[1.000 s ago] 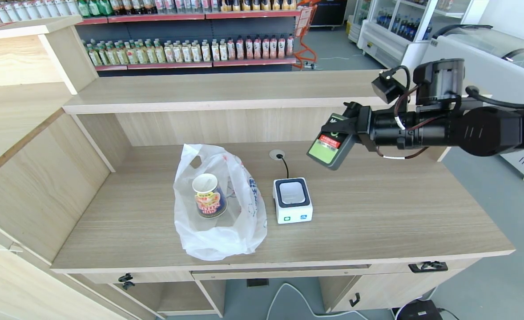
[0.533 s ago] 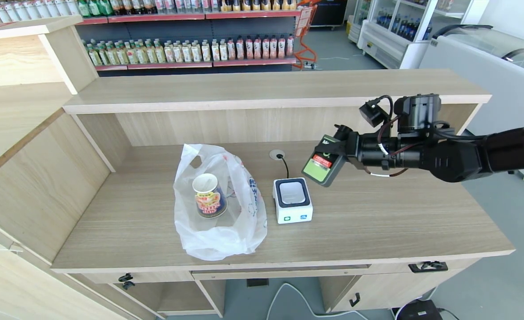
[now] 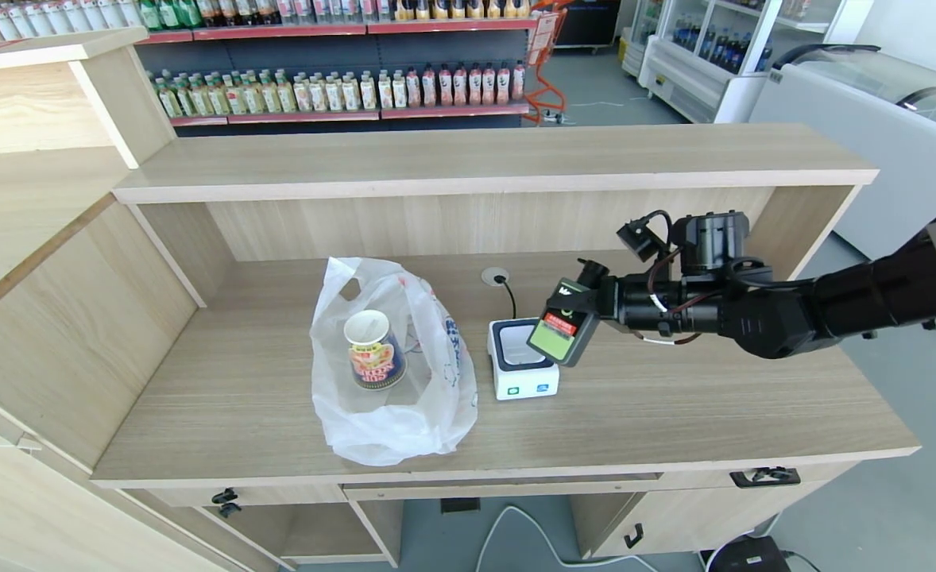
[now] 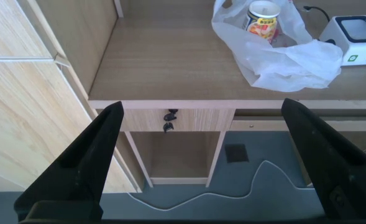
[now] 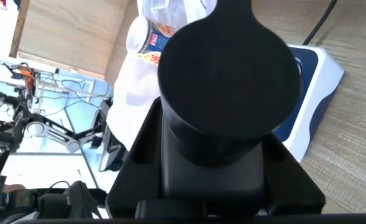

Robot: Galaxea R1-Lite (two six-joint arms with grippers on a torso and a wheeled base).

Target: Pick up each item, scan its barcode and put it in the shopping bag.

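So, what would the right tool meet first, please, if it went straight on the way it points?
Probably the barcode scanner, just beyond the green-labelled box that the right tool holds; if it clears that, the shopping bag. Height is unclear.

Bright, even daylight on the counter [image 3: 674, 413]; faint shadows by the bag [image 3: 388, 433]; glare on the freezer lid [image 3: 897, 79] at two o'clock; picture edges bow.

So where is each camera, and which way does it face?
Head: high on the robot, looking down at the counter; the right pincer, holding a green box, shows.
Left wrist: before the counter's front, facing it; the open left pincer frames it.
Right wrist: above the scanner, looking down past that pincer.
All share the shopping bag.
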